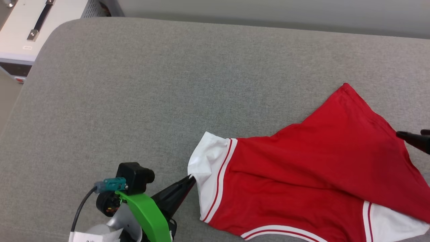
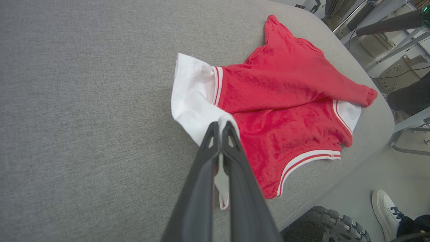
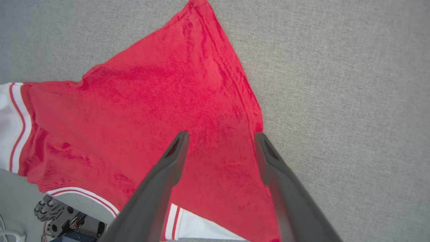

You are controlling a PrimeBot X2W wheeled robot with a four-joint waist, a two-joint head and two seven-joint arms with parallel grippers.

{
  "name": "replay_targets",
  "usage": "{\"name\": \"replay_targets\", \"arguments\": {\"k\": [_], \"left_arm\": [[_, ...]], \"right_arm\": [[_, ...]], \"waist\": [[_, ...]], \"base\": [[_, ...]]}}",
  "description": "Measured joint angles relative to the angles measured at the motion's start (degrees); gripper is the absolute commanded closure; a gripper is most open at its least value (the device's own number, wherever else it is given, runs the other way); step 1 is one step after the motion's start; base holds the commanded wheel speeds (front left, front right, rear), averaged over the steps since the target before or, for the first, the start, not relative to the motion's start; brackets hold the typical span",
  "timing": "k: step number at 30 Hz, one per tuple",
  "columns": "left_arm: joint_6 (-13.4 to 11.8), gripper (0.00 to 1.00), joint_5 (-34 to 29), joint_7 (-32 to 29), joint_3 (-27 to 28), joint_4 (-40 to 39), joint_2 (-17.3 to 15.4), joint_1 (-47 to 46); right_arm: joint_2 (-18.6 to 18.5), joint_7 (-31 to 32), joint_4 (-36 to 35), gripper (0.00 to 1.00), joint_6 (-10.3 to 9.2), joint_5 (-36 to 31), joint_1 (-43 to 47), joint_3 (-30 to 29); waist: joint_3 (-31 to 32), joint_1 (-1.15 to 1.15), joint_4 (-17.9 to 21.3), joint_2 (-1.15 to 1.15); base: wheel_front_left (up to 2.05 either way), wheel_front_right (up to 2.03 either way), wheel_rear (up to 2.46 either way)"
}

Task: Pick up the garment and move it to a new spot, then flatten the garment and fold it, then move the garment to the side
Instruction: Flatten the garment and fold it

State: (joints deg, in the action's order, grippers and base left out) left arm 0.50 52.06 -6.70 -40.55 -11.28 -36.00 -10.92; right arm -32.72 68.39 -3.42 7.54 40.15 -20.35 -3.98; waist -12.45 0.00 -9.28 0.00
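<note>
The red jersey shirt (image 1: 302,168) lies crumpled near the front right corner of the grey bench (image 1: 134,84). The left gripper (image 1: 191,177) is pinched tight on its white sleeve (image 2: 191,101). The right gripper (image 3: 220,136) hangs spread wide over the red cloth, holding nothing.

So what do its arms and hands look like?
The left hand and right hand each have two long dark grey fingers. Behind the left sit a bright green bracket, a black boxy module and a teal plug on a black cable.
</note>
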Motion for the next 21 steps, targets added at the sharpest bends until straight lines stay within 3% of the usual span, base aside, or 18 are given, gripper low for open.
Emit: {"name": "replay_targets", "arguments": {"k": [10, 21], "left_arm": [[0.8, 1.00, -0.4, -0.5, -1.2, -2.7, 2.2, -3.5], [1.4, 1.00, -2.1, -0.8, -2.0, -3.7, 3.5, -5.1]], "right_arm": [[3.1, 5.0, 7.9, 0.00, 0.00, -7.2, -13.9, 2.6], [0.8, 4.9, 16.9, 0.00, 0.00, -12.6, -19.5, 5.4]], "waist": [[-6.2, 0.00, -5.1, 0.00], [-11.3, 0.01, -11.0, 0.00]], "base": [[0.00, 0.00, 0.00], [0.00, 0.00, 0.00]]}}
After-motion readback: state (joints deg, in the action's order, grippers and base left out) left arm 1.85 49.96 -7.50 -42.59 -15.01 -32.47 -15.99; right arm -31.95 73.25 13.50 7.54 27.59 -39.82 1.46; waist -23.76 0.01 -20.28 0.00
